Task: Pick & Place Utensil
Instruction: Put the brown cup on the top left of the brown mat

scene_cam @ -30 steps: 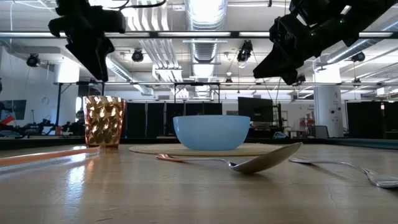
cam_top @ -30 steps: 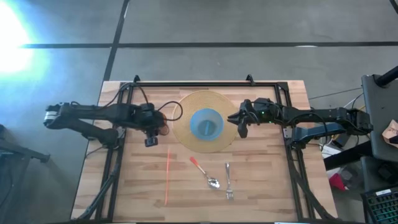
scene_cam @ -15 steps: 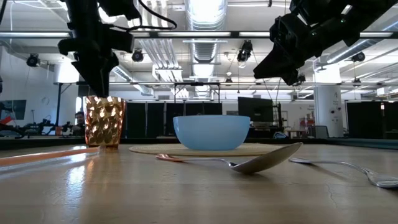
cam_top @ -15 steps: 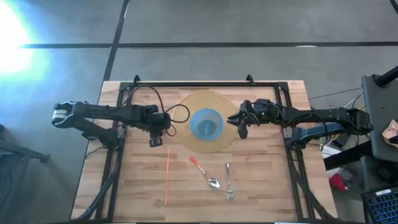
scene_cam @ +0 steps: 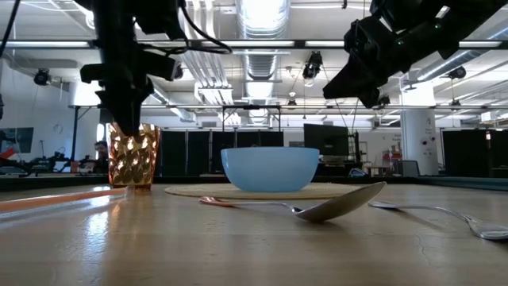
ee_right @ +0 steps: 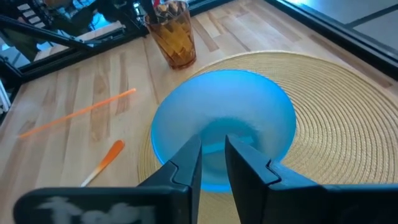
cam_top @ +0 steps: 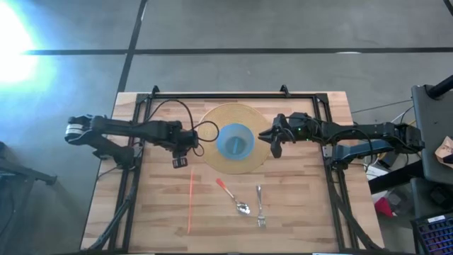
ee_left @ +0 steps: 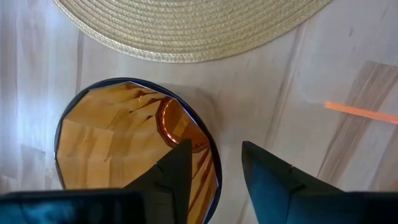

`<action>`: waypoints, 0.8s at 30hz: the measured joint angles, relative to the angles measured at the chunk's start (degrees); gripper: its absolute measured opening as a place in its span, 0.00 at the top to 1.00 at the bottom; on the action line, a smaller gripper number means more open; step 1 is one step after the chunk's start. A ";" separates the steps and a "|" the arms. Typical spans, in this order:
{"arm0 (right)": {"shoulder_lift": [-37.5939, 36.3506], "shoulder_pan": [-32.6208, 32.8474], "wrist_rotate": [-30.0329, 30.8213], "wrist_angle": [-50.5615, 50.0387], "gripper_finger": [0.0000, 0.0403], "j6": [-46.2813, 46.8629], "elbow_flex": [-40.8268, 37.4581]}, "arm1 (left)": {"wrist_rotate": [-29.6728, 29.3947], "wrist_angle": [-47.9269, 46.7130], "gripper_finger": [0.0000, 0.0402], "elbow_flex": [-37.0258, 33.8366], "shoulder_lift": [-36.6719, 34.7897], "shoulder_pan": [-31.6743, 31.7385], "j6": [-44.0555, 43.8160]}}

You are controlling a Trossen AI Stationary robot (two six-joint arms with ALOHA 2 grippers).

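Observation:
An amber faceted cup stands upright on the wood, left of the round woven mat. My left gripper is open and hangs just above the cup. One finger is over the cup's mouth and the other is outside its rim. A blue bowl sits on the mat. My right gripper hovers over the mat's right side, its fingers narrowly open and pointing at the bowl. An orange-handled spoon and a fork lie on the near wood.
An orange straw lies on the wood near the left gripper, running toward the table's near edge. A black frame runs along the far and side edges. Bare wood lies along the near edge, left and right of the utensils.
My left gripper has come down to the cup's rim. The cup showed beside the gripper in the high view and is now covered by it. The cup, bowl and utensils have stayed in place.

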 joint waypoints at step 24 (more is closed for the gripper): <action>0.00 1.50 -0.09 0.95 0.84 1.85 -1.09 | -1.45 -1.67 0.99 2.43 -0.19 0.28 4.50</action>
